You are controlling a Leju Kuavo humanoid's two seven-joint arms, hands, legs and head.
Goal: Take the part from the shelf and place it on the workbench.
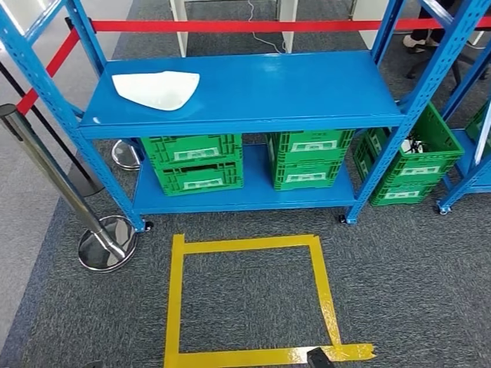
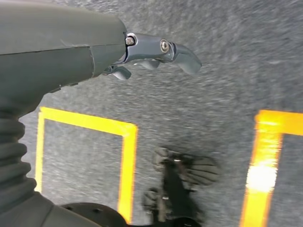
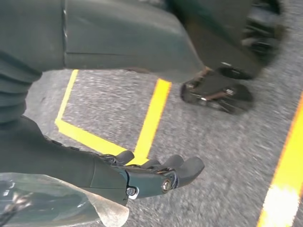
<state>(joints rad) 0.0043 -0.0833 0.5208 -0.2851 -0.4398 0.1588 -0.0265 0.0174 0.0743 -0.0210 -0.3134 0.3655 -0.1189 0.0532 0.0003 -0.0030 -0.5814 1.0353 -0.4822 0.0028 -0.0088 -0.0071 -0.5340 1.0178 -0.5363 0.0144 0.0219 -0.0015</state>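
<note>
Head view: a blue shelf [image 1: 248, 96] straight ahead, with a white curved part [image 1: 156, 89] lying flat on its upper deck, toward that deck's left end. On the shelf's lower deck, two stacks of green crates [image 1: 194, 161] side by side beneath the upper deck; another green crate [image 1: 408, 157] tilted on the floor just past the shelf's right leg. In front of the shelf, on grey carpet, a yellow tape square [image 1: 252, 303]. Left of the shelf, a chrome stanchion [image 1: 107, 241] with a red belt [image 1: 232, 26] running behind the shelf.

Left wrist view: left hand [image 2: 157, 52] hanging over the carpet, well apart from the shelf, fingers stretched out and slightly spread, holding nothing. Below it, yellow tape lines [image 2: 127, 161] on the floor.

Right wrist view: right hand [image 3: 157, 175] likewise over carpet and tape, fingers extended with a light curl, nothing between them, palm empty.
</note>
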